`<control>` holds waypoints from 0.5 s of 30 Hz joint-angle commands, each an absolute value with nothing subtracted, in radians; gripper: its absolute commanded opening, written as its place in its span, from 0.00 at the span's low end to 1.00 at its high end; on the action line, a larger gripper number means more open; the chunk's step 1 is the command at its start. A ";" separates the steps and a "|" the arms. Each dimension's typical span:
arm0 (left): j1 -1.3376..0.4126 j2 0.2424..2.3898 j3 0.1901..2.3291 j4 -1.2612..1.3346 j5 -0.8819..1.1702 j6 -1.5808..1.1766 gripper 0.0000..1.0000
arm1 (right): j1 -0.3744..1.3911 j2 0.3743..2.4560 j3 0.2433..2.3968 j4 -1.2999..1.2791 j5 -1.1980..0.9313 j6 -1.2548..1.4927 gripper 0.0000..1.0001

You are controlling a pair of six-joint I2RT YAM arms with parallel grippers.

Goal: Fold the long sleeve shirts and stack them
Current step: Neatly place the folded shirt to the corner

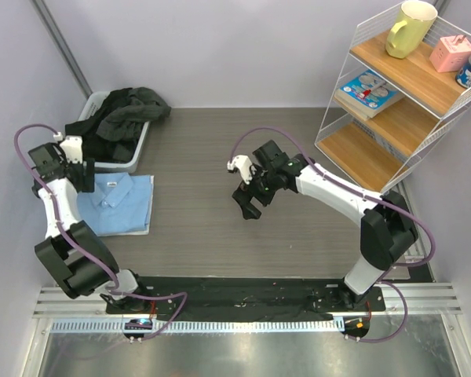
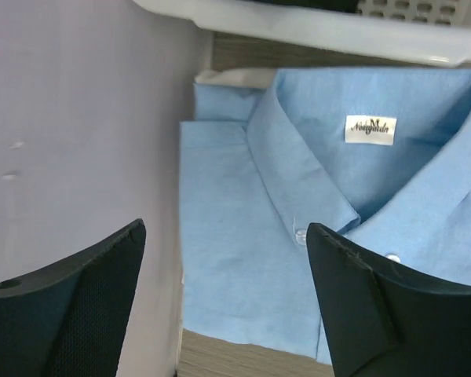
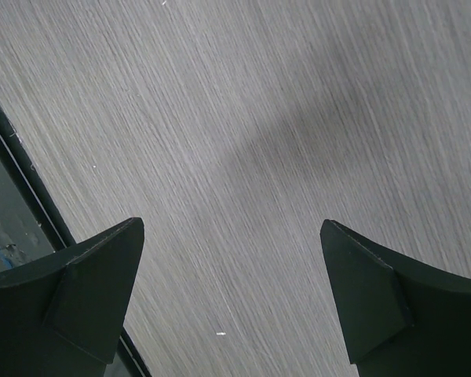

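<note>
A light blue long sleeve shirt [image 1: 118, 203] with collar and buttons lies folded flat at the table's left side. A thin white cloth edge [image 2: 228, 77] shows under it by the collar. My left gripper [image 1: 80, 176] hovers at the shirt's left edge. In the left wrist view the left gripper [image 2: 224, 228] is open, its dark fingers [image 2: 361, 298] apart above the blue shirt [image 2: 243, 236], holding nothing. My right gripper [image 1: 250, 206] hangs over the bare middle of the table. In the right wrist view the right gripper [image 3: 231, 224] is open wide and empty.
A white basket [image 1: 133, 154] holding dark clothes [image 1: 129, 110] stands just behind the folded shirt. A wire shelf with wooden boards [image 1: 400, 94] carries a yellow mug, a book and small boxes at the back right. A purple wall runs along the left.
</note>
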State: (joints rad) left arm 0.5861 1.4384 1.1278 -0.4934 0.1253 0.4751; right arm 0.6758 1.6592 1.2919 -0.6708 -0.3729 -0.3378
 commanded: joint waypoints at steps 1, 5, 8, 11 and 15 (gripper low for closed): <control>0.594 1.347 1.192 -0.469 0.116 0.466 0.86 | 0.638 1.574 1.293 -0.675 -0.379 -0.339 1.00; 0.594 1.315 1.189 -0.523 0.149 0.475 0.97 | 0.580 1.531 1.282 -0.680 -0.396 -0.322 1.00; 0.592 1.309 1.201 -0.613 0.222 0.485 0.99 | 0.525 1.499 1.269 -0.680 -0.420 -0.301 1.00; 0.530 1.299 1.242 -0.710 0.276 0.480 1.00 | 0.460 1.464 1.258 -0.681 -0.455 -0.270 1.00; 0.369 1.293 1.305 -0.810 0.294 0.361 1.00 | 0.381 1.431 1.240 -0.681 -0.491 -0.223 1.00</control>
State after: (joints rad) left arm 0.5102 1.3235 1.2194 -0.6888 0.2146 0.4629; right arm 0.4374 1.4940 1.2572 -0.6827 -0.4274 -0.2871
